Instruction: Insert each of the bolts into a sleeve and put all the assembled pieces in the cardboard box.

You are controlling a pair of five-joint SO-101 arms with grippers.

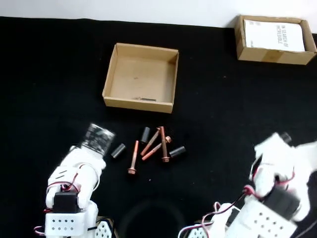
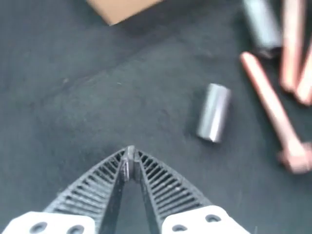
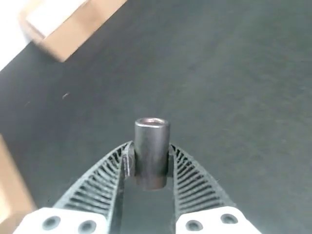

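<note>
one sleeve, pinched in right fingers

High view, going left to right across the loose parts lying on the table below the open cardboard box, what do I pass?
left loose sleeve → lone bolt → middle loose sleeve → three crossed bolts → right loose sleeve

In the high view the right arm is blurred and runs off the frame's edge. A small dark thing by the cardboard box's near wall is too small to tell. In the left wrist view, the frame's edge cuts off the bolts and one sleeve. The gripped sleeve's lower end is hidden between the right fingers.
</note>
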